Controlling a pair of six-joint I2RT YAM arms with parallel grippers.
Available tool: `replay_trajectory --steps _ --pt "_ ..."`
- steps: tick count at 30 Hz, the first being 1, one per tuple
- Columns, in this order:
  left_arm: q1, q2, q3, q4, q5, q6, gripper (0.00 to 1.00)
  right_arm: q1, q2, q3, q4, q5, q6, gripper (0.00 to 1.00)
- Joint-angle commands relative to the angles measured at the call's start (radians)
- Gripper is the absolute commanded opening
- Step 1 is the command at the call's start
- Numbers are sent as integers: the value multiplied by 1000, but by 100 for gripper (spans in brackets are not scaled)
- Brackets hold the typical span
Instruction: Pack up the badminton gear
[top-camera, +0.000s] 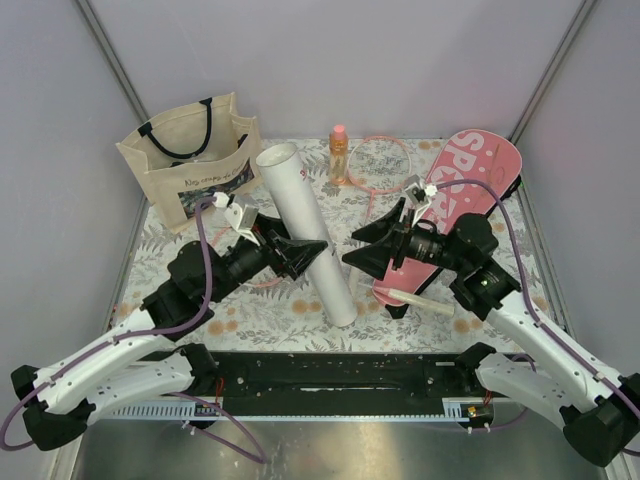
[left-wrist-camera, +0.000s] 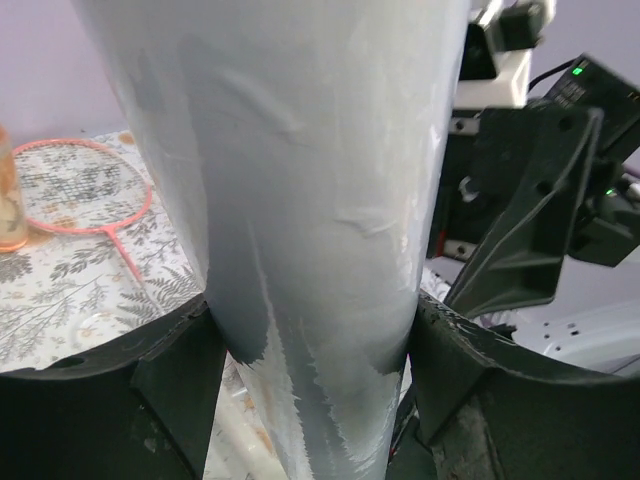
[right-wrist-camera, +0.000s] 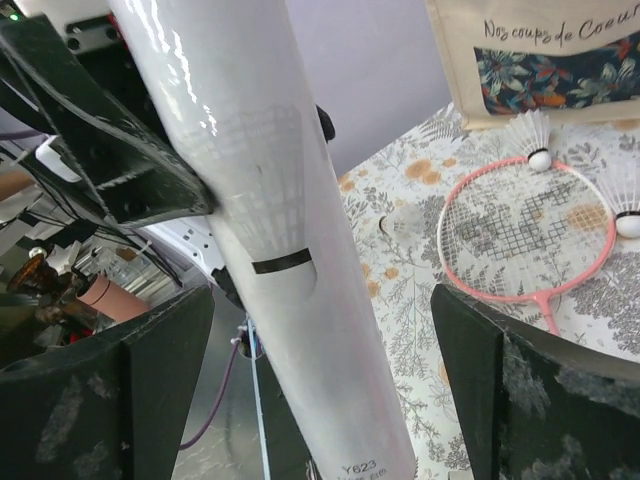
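Clamping long glossy white tube (top-camera: 303, 222) in left gripper (left-wrist-camera: 312, 395), seemingly firmly; facing it with right gripper (right-wrist-camera: 320, 400) spread wide; risks slipping, slick surface.

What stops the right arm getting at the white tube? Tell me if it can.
Likely yes: nothing stops it. The right gripper, open, faces the white tube with nothing between, the tube just ahead of its fingers. The left gripper grips the tube from the other side.
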Motion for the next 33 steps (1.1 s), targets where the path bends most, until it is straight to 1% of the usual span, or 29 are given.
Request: replay_trajectory --steps 1,5,7,10,14,17,20,23,25,33 --pt "-2 26 11 186 2 -85 55 42 43 14 90 -20 -37 100" --pt "-4 47 6 187 8 -68 55 104 100 34 63 -32 -58 100" --pt "-4 46 -9 209 7 -75 54 133 114 35 44 -11 -83 100" --pt "-4 44 -35 259 5 -100 54 170 127 48 1 55 -121 99" --pt "-2 53 -41 275 -4 -137 54 210 152 69 -49 159 -170 98" --pt "-2 61 -37 255 -35 -170 54 222 166 77 -77 241 -189 93" --pt "-2 58 -19 206 -90 -199 55 223 164 74 -92 284 -204 81" --pt "-2 61 1 143 -145 -207 60 223 152 63 -92 304 -209 69" --pt "-2 61 11 114 -159 -206 67 223 141 46 -79 315 -204 64" --pt "-2 58 49 3 -150 -172 84 223 106 15 -51 362 -180 59"
